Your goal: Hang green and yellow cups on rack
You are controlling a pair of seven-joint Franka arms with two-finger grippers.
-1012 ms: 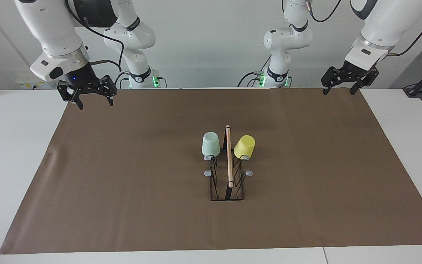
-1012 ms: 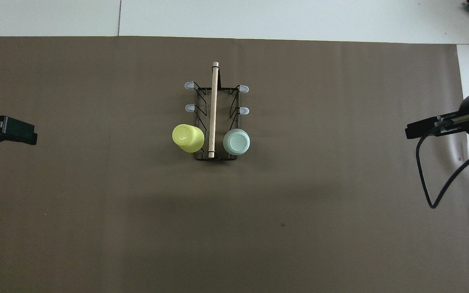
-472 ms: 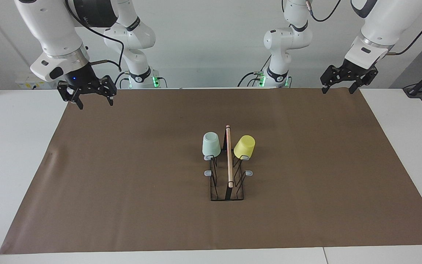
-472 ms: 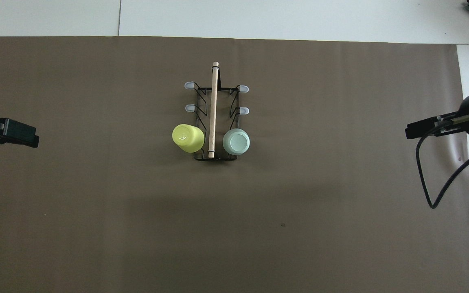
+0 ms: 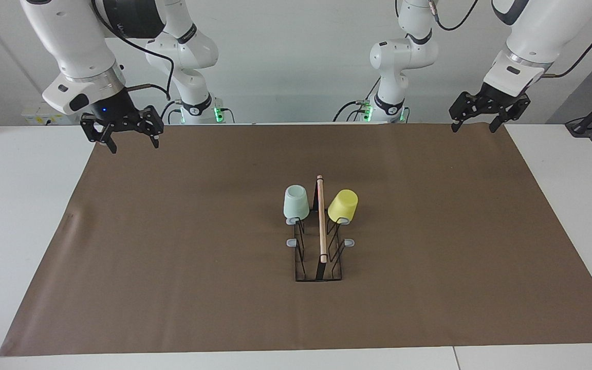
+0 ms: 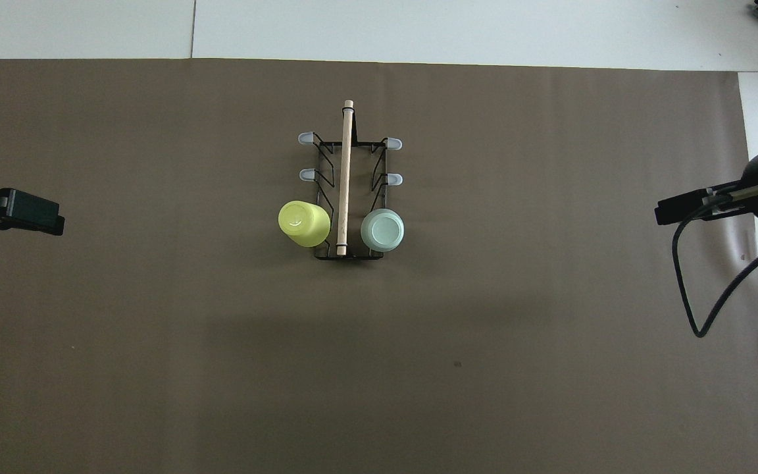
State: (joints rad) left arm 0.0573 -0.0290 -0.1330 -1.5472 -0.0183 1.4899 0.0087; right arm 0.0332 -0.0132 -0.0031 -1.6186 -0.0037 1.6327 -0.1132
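The right gripper (image 5: 126, 137) hangs wide open and empty over the mat's corner at its own end of the table, well away from the rack (image 5: 319, 241). On that rack, midway between both grippers, the green cup (image 5: 295, 202) and the yellow cup (image 5: 343, 205) sit upside down on the two prongs nearest the robots, one either side of the wooden handle. The left gripper (image 5: 477, 119) waits open and empty over its own corner, so the hanging looks finished with nothing left.

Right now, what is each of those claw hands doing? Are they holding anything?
Left gripper: open, holding nothing, raised over the brown mat's edge at its own end.
Right gripper: open, holding nothing, raised over the mat's corner at its end.
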